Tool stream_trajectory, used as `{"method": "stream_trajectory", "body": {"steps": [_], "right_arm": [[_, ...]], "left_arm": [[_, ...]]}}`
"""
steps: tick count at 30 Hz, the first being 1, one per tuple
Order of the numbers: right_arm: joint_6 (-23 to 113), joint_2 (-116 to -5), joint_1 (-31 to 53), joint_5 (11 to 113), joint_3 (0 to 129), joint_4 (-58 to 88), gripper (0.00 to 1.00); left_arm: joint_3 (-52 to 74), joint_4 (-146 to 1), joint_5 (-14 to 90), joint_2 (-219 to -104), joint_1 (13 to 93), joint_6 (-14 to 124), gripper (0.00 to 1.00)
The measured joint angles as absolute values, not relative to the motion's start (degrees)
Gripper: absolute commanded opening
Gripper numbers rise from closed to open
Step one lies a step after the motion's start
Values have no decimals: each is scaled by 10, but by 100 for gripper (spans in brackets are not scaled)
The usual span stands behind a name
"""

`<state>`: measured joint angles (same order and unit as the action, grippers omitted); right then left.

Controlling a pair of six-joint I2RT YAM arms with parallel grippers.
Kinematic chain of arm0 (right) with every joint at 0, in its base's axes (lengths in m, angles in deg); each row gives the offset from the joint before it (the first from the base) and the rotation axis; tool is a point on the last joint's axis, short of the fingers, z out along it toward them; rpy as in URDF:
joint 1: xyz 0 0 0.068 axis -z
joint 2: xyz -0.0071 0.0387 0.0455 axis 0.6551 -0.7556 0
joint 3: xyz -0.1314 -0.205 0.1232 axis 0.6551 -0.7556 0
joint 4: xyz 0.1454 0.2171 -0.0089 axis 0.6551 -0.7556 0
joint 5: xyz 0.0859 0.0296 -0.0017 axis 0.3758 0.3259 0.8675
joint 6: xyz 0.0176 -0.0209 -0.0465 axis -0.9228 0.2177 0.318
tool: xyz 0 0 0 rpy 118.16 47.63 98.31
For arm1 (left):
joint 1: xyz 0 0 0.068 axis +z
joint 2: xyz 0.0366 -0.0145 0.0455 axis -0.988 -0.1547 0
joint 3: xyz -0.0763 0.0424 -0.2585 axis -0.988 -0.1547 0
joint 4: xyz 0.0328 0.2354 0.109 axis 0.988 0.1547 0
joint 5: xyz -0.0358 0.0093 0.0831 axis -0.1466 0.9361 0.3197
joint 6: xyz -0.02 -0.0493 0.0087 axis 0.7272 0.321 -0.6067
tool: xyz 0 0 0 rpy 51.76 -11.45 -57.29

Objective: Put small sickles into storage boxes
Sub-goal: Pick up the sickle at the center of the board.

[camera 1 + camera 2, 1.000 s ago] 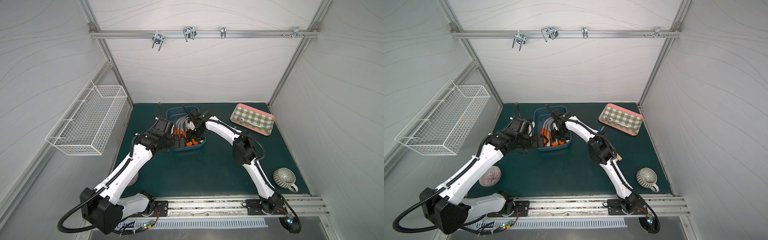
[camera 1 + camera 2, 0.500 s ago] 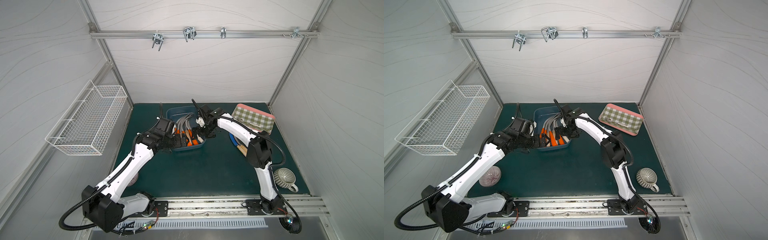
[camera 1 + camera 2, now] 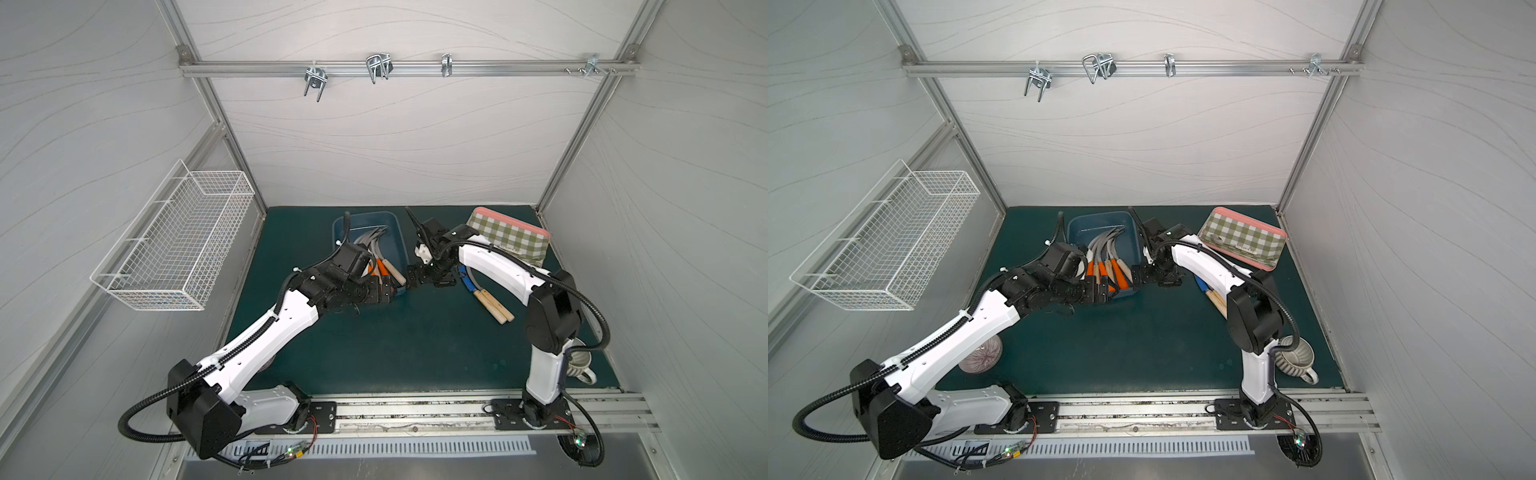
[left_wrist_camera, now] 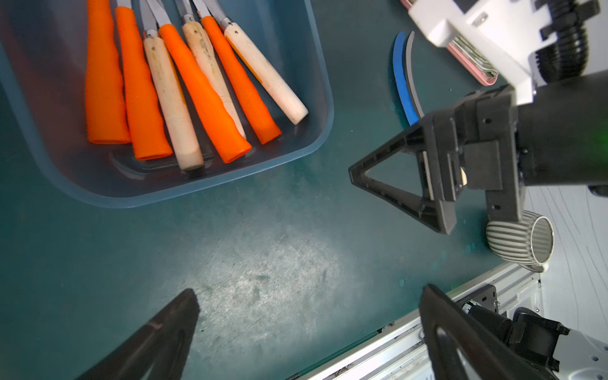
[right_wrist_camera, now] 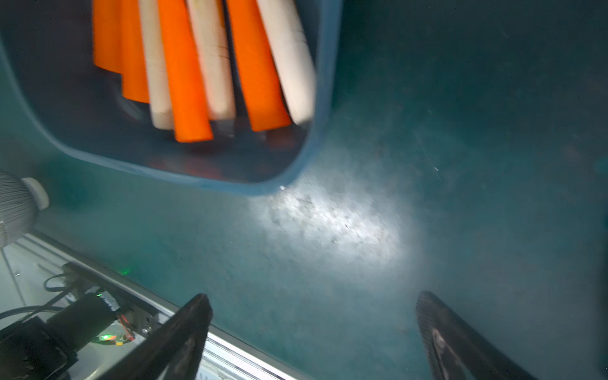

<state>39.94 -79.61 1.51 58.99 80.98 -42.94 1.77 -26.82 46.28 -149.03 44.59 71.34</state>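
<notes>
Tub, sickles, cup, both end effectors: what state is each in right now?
Tub, partly filled.
Sickles in tub, lying flat, handles together.
Two sickles, on the mat, outside the tub.
Cup, upright.
Left end effector, open, empty.
Right end effector, open, empty.

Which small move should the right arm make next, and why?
Probably swing the right gripper, open and empty, away from the tub to the two sickles lying on the mat under its arm, and lower it over a wooden handle. The other sickles already lie in the tub.
</notes>
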Motion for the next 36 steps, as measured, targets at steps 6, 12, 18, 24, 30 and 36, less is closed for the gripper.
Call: {"method": "stream_trajectory", "body": {"steps": [6, 12, 18, 24, 30, 36], "right_arm": [[398, -762, 22, 570, 755, -429, 99], [394, -731, 33, 543, 706, -429, 99], [389, -703, 47, 511, 658, -425, 99], [383, -667, 67, 469, 605, -408, 99], [375, -618, 95, 435, 539, -371, 99], [371, -584, 137, 423, 490, -331, 99]], "left_arm": [[-12, -286, 477, -1490, 410, 728, 99], [-39, -306, 488, -1490, 374, 738, 99], [-61, -333, 500, -1489, 337, 744, 99], [-76, -357, 516, -1489, 300, 744, 99], [-86, -387, 530, -1494, 270, 743, 99], [-99, -412, 539, -1505, 247, 738, 99]]}}
